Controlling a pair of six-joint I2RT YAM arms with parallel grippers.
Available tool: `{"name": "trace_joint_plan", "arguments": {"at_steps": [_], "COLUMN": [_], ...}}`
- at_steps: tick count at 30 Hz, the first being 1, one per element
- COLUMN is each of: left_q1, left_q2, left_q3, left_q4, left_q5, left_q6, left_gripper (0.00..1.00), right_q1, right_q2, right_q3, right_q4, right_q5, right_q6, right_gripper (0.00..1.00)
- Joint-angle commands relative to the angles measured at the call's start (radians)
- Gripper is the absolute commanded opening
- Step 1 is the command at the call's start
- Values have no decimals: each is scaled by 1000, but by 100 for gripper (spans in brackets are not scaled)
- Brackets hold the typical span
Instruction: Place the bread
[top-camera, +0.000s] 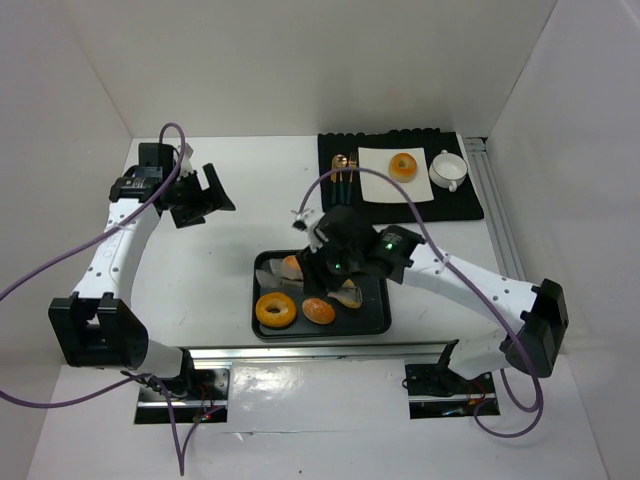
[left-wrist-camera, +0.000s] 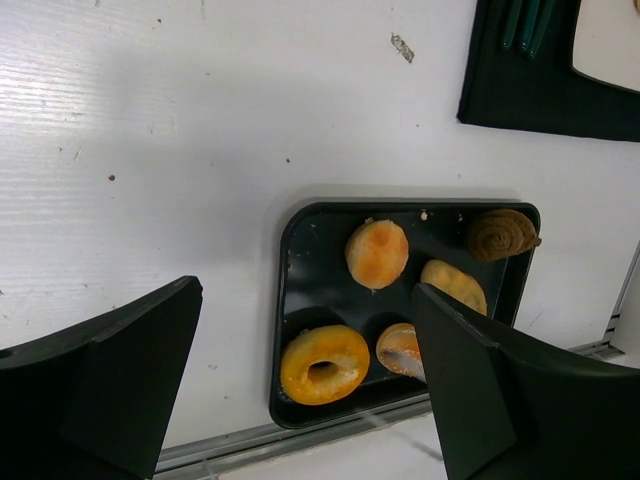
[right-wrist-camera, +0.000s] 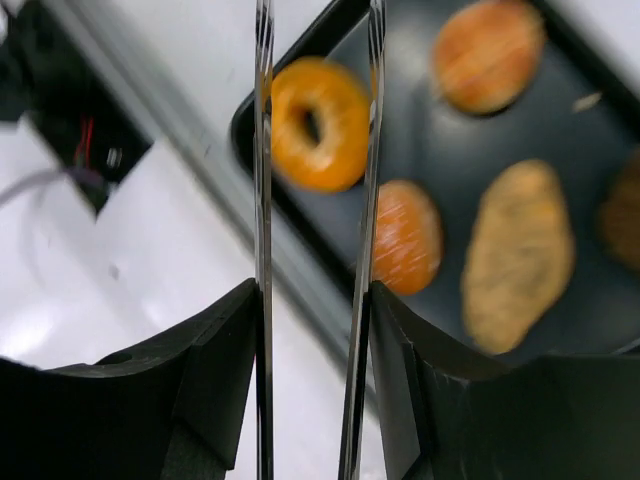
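One ring-shaped golden bread (top-camera: 276, 311) lies at the front left of the black tray (top-camera: 370, 328); it also shows in the left wrist view (left-wrist-camera: 323, 363) and the right wrist view (right-wrist-camera: 318, 123). A second ring bread (top-camera: 403, 166) lies on the white square plate (top-camera: 380, 187) at the back right. My right gripper (top-camera: 335, 262) (right-wrist-camera: 312, 290) is shut on metal tongs (right-wrist-camera: 262, 150). It hovers over the tray, and the tong blades stand apart in line with the ring bread. My left gripper (top-camera: 200, 195) (left-wrist-camera: 307, 300) is open and empty, high over the table's back left.
The tray also holds a round orange roll (left-wrist-camera: 377, 253), another round roll (right-wrist-camera: 405, 236), an oval tan roll (right-wrist-camera: 518, 255) and a dark brown pastry (left-wrist-camera: 500, 233). A black mat (top-camera: 470, 205) at the back right carries the plate, a white cup (top-camera: 447, 168) and cutlery (top-camera: 345, 170).
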Motion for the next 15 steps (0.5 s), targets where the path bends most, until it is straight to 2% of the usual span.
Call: {"name": "trace_joint_plan", "arguments": {"at_steps": [1,5,15], "left_q1": [5,5,5], "left_q2": [-39,-39,-49], "left_q3": [2,-19,-29], "left_q4": [7,7,7], "left_q5": [6,33,12], "left_q6": [-8,-17,-8], "left_gripper": [100,100,100], "right_q1": [82,131,122], "right_q2": [34,71,123], "right_q3": [17,17,28], "right_q4": [-136,-146,-157], "right_q5": [-15,17,43], "right_q6": [1,1,-9], "right_gripper": [53,54,58]}}
